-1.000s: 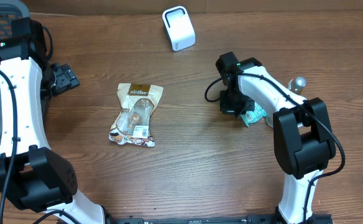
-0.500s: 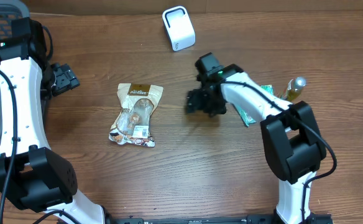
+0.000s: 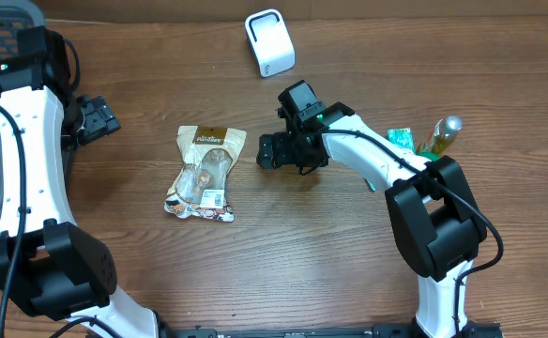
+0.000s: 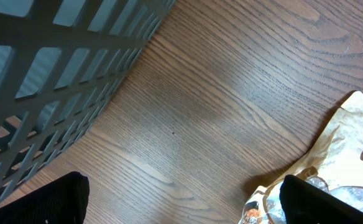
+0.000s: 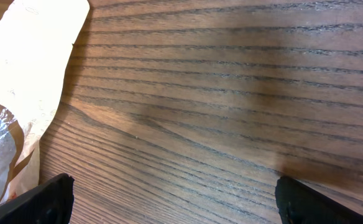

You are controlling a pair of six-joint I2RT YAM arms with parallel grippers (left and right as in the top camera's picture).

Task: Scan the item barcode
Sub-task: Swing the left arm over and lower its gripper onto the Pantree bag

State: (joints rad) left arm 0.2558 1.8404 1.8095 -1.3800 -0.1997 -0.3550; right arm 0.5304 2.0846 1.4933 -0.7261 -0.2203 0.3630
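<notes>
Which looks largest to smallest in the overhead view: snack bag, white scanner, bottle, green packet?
1. Snack bag
2. White scanner
3. Bottle and green packet: similar, and the packet is partly under the arm, so unranked.

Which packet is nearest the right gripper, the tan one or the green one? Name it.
The tan snack bag, flat just ahead of the open right gripper; the green packet lies farther back, beside the bottle.
</notes>
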